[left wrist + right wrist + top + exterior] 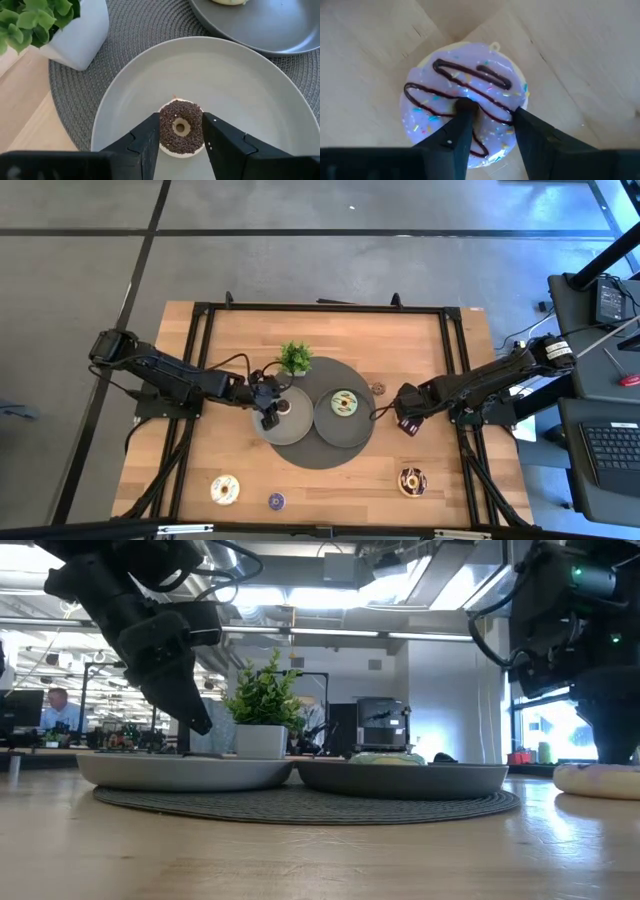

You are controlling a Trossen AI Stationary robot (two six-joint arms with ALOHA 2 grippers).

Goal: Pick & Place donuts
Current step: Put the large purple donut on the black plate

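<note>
The chocolate donut (181, 128) lay on the left grey plate (240, 90), beneath the part-open fingers of the left claw (181, 142). Near the table's (420, 340) right side, the right claw (487, 125) was closing over a lilac donut (465, 120) with dark drizzle.

Pale wooden table (330, 340); woven, rough-looking round mat (145, 25); smooth matt grey plates (240, 75); perhaps plastic glossy iced donut (465, 102).
</note>
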